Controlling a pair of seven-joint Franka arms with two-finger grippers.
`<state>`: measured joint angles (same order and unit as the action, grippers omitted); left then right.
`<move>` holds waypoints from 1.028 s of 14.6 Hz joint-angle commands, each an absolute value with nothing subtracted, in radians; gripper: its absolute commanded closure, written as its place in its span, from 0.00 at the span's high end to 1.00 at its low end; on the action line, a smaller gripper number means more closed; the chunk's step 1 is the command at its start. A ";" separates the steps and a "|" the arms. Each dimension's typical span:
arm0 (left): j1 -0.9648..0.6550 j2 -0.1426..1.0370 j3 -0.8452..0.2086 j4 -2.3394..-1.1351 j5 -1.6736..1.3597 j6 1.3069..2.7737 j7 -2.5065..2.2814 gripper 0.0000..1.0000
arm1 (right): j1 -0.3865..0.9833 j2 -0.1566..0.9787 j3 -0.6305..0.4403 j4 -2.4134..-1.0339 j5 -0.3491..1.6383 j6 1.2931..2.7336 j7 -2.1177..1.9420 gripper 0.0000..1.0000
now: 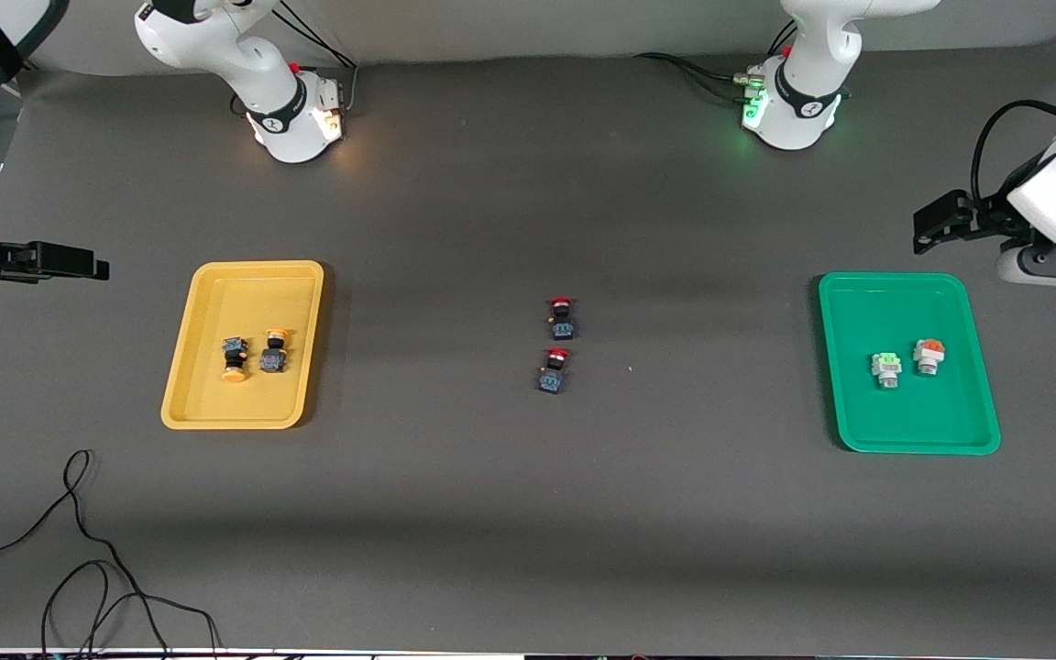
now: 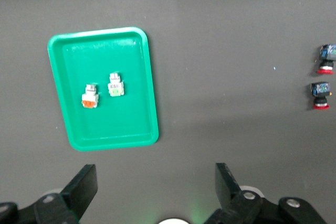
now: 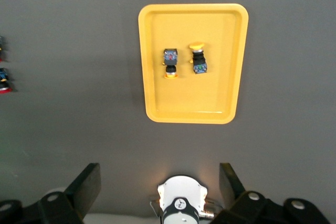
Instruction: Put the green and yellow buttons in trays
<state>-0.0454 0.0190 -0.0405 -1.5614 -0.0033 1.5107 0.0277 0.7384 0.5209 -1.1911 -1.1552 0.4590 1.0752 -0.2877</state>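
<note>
left gripper (image 2: 152, 192) wide open, parked high above green tray (image 1: 973, 302) | right gripper (image 3: 160, 190) open too, above yellow tray (image 1: 207, 403) | both empty, buttons sitting in trays | two red ones (image 1: 557, 344) mid-table

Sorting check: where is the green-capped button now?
The green-capped button lies in the green tray, beside the orange-capped button, toward the left arm's end.

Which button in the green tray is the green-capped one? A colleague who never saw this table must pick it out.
Find the green tray at the left arm's end of the table. Two white-silver buttons lie side by side in it. The green-capped button lies slightly nearer the front camera than its orange-capped neighbour, toward the table's middle.
</note>
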 commanded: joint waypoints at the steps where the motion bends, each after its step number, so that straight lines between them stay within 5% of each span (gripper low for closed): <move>1: -0.110 0.018 0.032 -1.560 -0.014 1.525 0.003 1.00 | 0.593 0.341 -0.856 -1.166 0.280 1.143 -0.151 1.00; 8: -0.101 0.017 0.038 -1.543 -0.012 1.508 -0.002 1.00 | 0.062 0.166 -0.148 -1.307 0.023 1.216 -0.117 1.00; 13: -0.098 0.017 0.038 -1.542 -0.002 1.500 -0.002 1.00 | 0.015 -0.070 -0.094 -1.660 0.014 1.490 -0.118 1.00; 15: -0.097 0.017 0.040 -1.542 0.008 1.464 -0.006 1.00 | 0.017 -0.100 -0.092 -1.704 0.014 1.525 -0.117 1.00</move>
